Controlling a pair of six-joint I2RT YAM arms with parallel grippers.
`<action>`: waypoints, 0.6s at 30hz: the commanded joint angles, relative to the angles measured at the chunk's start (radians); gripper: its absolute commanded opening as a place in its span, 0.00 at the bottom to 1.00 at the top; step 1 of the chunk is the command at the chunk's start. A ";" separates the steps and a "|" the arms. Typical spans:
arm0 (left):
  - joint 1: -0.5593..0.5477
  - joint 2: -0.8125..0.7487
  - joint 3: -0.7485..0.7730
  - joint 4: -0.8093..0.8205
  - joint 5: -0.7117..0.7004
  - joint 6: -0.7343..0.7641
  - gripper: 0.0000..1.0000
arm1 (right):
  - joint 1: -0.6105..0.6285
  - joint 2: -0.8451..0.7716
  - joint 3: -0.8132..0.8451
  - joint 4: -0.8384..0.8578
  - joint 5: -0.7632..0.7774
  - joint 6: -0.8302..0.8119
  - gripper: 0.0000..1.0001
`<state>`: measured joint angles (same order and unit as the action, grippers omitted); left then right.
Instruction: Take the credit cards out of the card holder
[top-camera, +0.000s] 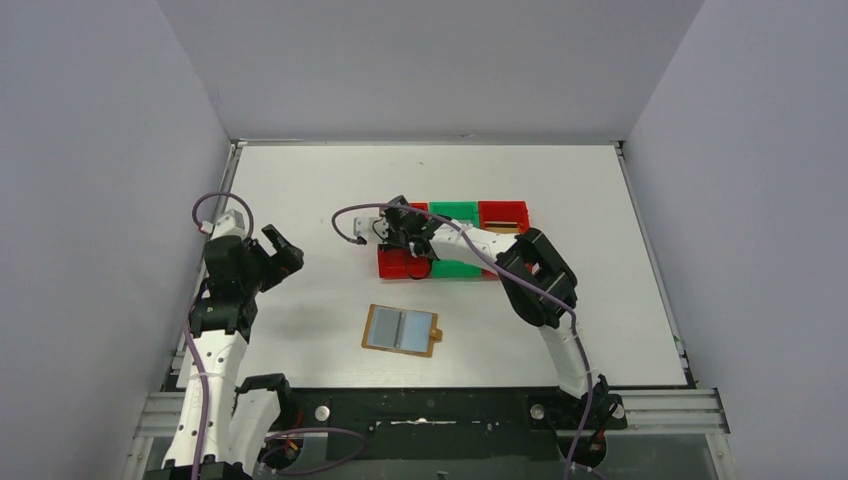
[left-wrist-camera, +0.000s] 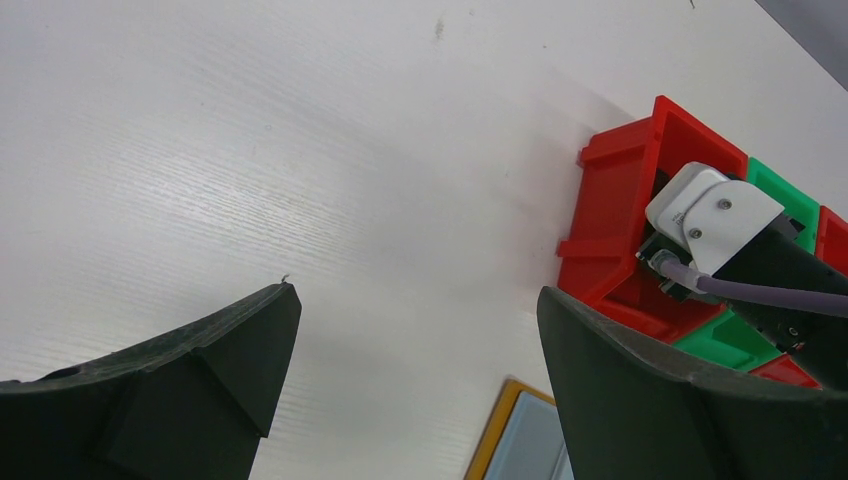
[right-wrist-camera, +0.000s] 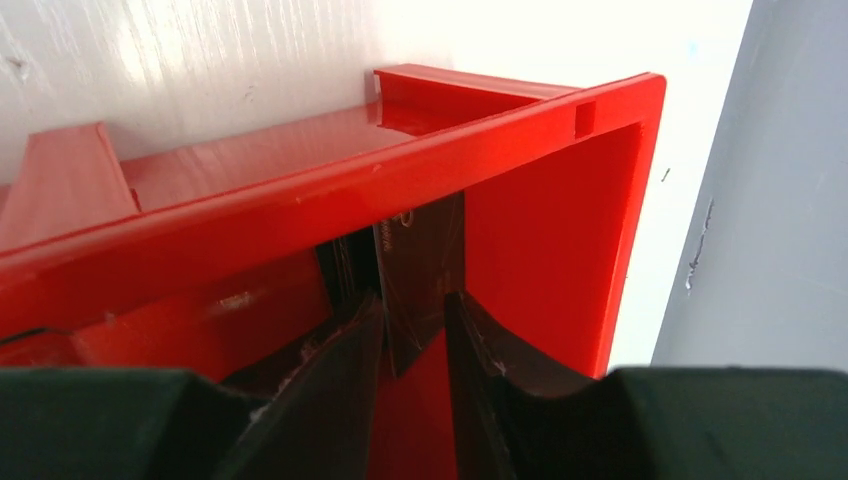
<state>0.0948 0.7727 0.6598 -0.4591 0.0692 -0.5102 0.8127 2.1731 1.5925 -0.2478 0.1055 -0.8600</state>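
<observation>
The card holder (top-camera: 401, 330) lies open and flat on the table, tan edge around pale blue-grey pockets; its corner shows in the left wrist view (left-wrist-camera: 520, 440). My right gripper (top-camera: 398, 228) reaches down into the left red bin (top-camera: 393, 262). In the right wrist view a dark credit card (right-wrist-camera: 420, 270) stands on edge inside that red bin (right-wrist-camera: 300, 190), between the parted fingers of the right gripper (right-wrist-camera: 414, 300). It rests against the left finger, with a gap to the right one. My left gripper (top-camera: 283, 248) hangs open and empty at the left, jaws wide over bare table (left-wrist-camera: 417, 292).
A green bin (top-camera: 455, 212) and another red bin (top-camera: 503, 214) adjoin the left red one in a block at mid-table. Something thin and brownish lies in the right red bin. The right arm's wrist (left-wrist-camera: 715, 215) shows over the bins in the left wrist view.
</observation>
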 joint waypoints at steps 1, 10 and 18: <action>0.008 -0.003 0.003 0.065 0.028 0.024 0.91 | -0.014 -0.010 0.046 -0.009 -0.020 0.022 0.32; 0.008 0.004 0.001 0.066 0.039 0.025 0.91 | -0.023 -0.009 0.044 0.017 -0.003 0.037 0.36; 0.008 0.013 0.001 0.068 0.047 0.026 0.91 | -0.024 -0.032 0.040 0.016 -0.027 0.073 0.42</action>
<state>0.0948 0.7849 0.6502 -0.4576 0.0952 -0.5087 0.7971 2.1731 1.5936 -0.2623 0.0887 -0.8177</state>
